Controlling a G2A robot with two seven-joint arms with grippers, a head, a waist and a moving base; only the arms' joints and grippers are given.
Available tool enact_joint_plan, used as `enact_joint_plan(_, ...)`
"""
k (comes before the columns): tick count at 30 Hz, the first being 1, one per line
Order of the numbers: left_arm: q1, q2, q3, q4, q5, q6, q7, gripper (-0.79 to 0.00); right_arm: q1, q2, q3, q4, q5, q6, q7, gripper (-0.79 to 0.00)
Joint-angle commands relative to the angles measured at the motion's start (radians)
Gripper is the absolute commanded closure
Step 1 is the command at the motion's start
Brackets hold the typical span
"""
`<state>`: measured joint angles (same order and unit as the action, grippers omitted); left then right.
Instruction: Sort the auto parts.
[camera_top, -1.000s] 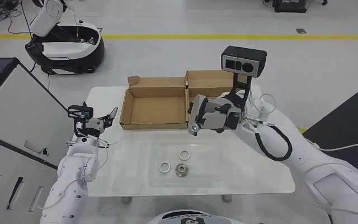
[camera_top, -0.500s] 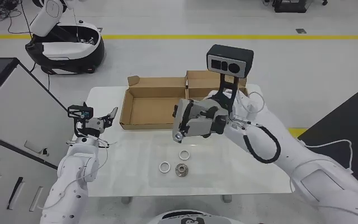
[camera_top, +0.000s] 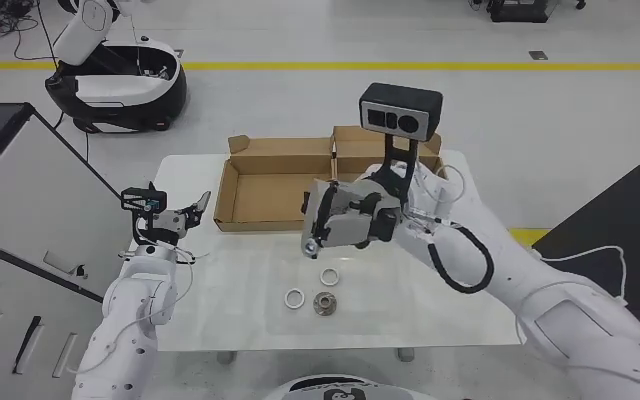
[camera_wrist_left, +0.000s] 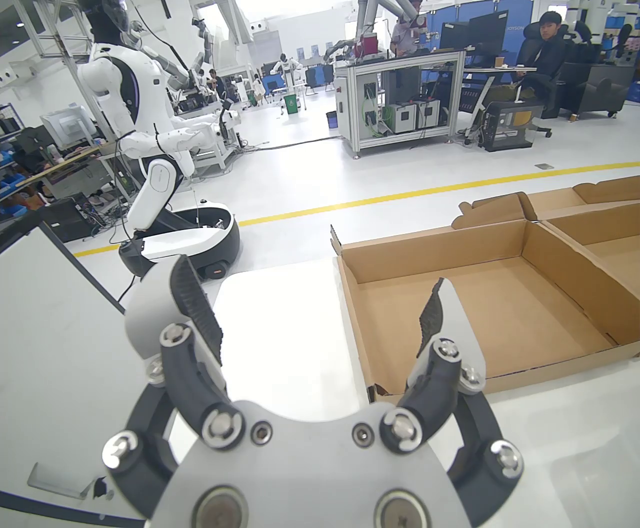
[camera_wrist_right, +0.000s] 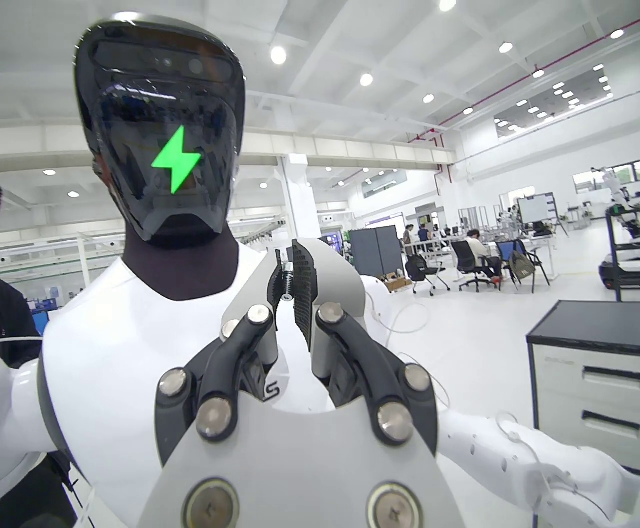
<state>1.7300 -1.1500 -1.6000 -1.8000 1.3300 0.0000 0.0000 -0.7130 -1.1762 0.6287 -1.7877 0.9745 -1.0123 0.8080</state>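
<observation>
The right pincer (camera_wrist_right: 289, 261) is clamped on a small threaded bolt (camera_wrist_right: 286, 287). The bolt lies between the two ribbed pads, its long axis runs along the fingers, and its shiny end looks away from the wrist. We see this pincer hanging above the middle of the counter (camera_top: 440, 300), just in front of the front wall of the left box (camera_top: 275, 224), near that box's right front corner. The fingers point toward the near edge and a little to the left side. The right arm comes in from the right side of the counter, bent at the elbow, with the wrist turned back.

Below and toward the near edge lies a white ring (camera_top: 329, 275). A second white ring (camera_top: 295, 298) and a metal hub (camera_top: 323, 302) lie just beside each other, closer to the near edge. The right box (camera_top: 350, 150) stands touching the left box, at the far edge.

The left pincer (camera_wrist_left: 311, 274) has its fingers wide apart and holds nothing. It hangs at the left edge of the counter and points toward the far edge, past the left side of the left box.
</observation>
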Motion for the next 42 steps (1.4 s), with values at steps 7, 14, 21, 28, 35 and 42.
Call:
enact_joint_plan(7, 0.0, 0.0, 0.0, 0.0, 0.0, 0.0, 0.0, -0.785, -0.049, -0.033, 0.046, -0.05, 0.084, 0.0, 0.0, 0.0)
enact_joint_plan(14, 0.0, 0.0, 0.0, 0.0, 0.0, 0.0, 0.0, -0.785, -0.054, -0.055, 0.053, -0.029, 0.066, 0.01, 0.01, 0.0)
enact_joint_plan(21, 0.0, 0.0, 0.0, 0.0, 0.0, 0.0, 0.0, -0.785, -0.046, -0.067, 0.052, 0.024, 0.044, 0.072, 0.072, 0.0)
enact_joint_plan(28, 0.0, 0.0, 0.0, 0.0, 0.0, 0.0, 0.0, -0.785, -0.048, -0.081, 0.058, 0.05, 0.027, 0.101, 0.102, 0.0)
enact_joint_plan(35, 0.0, 0.0, 0.0, 0.0, 0.0, 0.0, 0.0, -0.785, -0.078, -0.105, 0.075, 0.027, 0.093, 0.092, 0.092, 0.0)
enact_joint_plan(42, 0.0, 0.0, 0.0, 0.0, 0.0, 0.0, 0.0, -0.785, -0.13, -0.138, 0.118, 0.003, 0.183, 0.109, 0.11, 0.0)
